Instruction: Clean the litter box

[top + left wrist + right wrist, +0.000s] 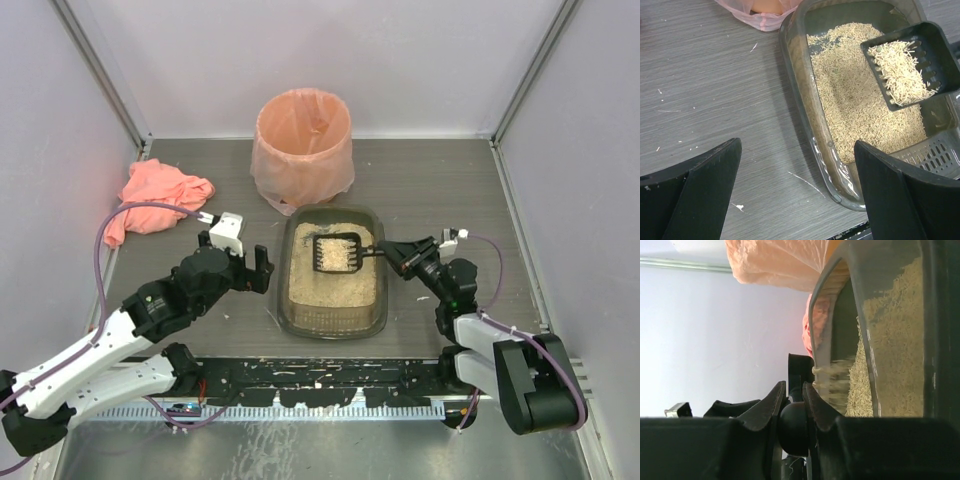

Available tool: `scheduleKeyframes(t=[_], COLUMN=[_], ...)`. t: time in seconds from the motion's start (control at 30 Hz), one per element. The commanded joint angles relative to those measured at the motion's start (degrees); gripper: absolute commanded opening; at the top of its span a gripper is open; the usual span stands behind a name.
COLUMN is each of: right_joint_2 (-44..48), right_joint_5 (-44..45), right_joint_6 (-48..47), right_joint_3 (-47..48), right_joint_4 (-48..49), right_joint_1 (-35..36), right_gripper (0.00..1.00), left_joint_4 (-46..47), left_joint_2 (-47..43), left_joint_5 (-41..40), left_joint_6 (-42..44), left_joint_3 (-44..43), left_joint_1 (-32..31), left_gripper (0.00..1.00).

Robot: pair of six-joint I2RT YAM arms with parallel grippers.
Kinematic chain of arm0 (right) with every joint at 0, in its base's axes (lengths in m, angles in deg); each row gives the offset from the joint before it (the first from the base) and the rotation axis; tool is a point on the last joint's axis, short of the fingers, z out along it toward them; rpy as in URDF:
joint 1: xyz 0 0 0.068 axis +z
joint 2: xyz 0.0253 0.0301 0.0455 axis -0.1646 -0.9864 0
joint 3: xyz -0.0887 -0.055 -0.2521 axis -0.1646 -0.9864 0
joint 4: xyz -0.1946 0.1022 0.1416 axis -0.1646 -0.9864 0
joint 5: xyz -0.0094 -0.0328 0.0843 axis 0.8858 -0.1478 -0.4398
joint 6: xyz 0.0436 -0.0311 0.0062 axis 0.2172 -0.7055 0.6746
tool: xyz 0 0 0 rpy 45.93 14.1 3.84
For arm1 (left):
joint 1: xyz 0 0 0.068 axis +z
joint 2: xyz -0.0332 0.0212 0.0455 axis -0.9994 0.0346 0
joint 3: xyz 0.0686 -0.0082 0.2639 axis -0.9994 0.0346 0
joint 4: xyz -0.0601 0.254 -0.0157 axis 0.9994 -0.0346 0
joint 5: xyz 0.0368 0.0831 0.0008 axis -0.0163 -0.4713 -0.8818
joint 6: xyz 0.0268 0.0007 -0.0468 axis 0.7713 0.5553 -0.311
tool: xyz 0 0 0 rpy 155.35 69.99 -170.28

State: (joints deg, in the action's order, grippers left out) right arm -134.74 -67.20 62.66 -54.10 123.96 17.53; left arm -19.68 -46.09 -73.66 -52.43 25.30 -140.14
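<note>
The litter box (284, 292) is a dark translucent tray of beige granules at the table's middle. A black slotted scoop (336, 251) hovers over its far half with a heap of granules in it (900, 70). My right gripper (392, 250) is shut on the scoop's round handle (793, 427) at the box's right rim. The right wrist view shows the box wall (860, 300) and blurred granules by the scoop. My left gripper (245, 262) stands open and empty just left of the box, its fingers in the air beside the middle of its left side.
A round bin lined with a peach bag (303, 145) stands just behind the box. A pink cloth (160, 195) lies at the back left. Stray granules dot the table near the left gripper (797, 145). Grey walls close in both sides.
</note>
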Motion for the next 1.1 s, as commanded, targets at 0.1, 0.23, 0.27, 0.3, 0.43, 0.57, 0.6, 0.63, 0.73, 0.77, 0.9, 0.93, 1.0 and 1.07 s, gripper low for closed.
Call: scheduleKeyframes(t=[0.1, 0.23, 0.27, 0.3, 0.43, 0.57, 0.6, 0.63, 0.73, 0.77, 0.9, 0.93, 1.0, 1.07], right_joint_2=[-0.82, 0.56, 0.18, 0.00, 2.05, 1.88, 3.06, 3.85, 3.99, 4.89, 6.76, 5.46, 6.23, 8.38], right_joint_5=[-1.27, 0.40, -0.12, -0.58, 1.02, -0.76, -0.25, 0.73, -1.31, -1.26, -0.91, -2.17, -1.93, -0.54], right_joint_6=[-0.67, 1.50, -1.36, -2.14, 0.39, -2.21, -1.12, -1.20, -7.84, -7.62, -7.70, -9.56, -9.12, -12.93], right_joint_3=[3.60, 1.23, 2.98, 4.06, 0.86, 2.57, 1.48, 1.43, 6.42, 5.80, 5.91, 7.06, 5.96, 6.97], right_joint_4=[5.22, 4.99, 3.54, 2.78, 2.81, 1.13, 0.57, -0.17, -7.16, -7.55, -9.04, -9.51, -9.19, -13.92], right_joint_1=[2.33, -0.54, 2.05, 3.22, -1.85, 0.10, -2.29, -2.72, 1.88, 0.48, -0.54, 0.40, -1.41, -2.20], right_gripper=[0.00, 0.01, 0.01, 0.01, 0.01, 0.01, 0.01, 0.01, 0.01, 0.01, 0.01, 0.01, 0.01, 0.01], left_joint_4=[3.29, 3.16, 3.33, 3.64, 3.94, 4.76, 4.67, 4.41, 4.87, 5.15, 4.97, 5.38, 6.02, 5.66], left_joint_2=[0.38, 0.94, 0.96, 1.03, 1.89, 2.39, 2.59, 2.75, 2.87, 2.94, 3.49, 3.57, 4.16, 4.85], left_joint_5=[-1.11, -0.85, -0.96, -1.09, -0.38, -0.27, 0.01, 0.09, -0.08, -0.04, 0.36, 0.26, 0.53, 1.19], left_joint_6=[-0.87, -0.94, -0.96, -0.96, -1.04, -1.14, -1.14, -1.14, -1.35, -1.32, -1.44, -1.48, -1.62, -1.59], left_joint_3=[0.10, -0.16, 0.11, 0.42, 0.16, 1.01, 0.83, 0.71, 1.43, 1.57, 1.53, 1.90, 2.01, 1.54], left_joint_1=[-0.09, -0.10, -0.09, -0.09, -0.09, -0.13, -0.16, -0.15, -0.13, -0.11, -0.13, -0.09, -0.11, -0.09], left_gripper=[0.96, 0.96, 0.96, 0.96, 0.96, 0.96, 0.96, 0.96, 0.96, 0.96, 0.96, 0.95, 0.96, 0.95])
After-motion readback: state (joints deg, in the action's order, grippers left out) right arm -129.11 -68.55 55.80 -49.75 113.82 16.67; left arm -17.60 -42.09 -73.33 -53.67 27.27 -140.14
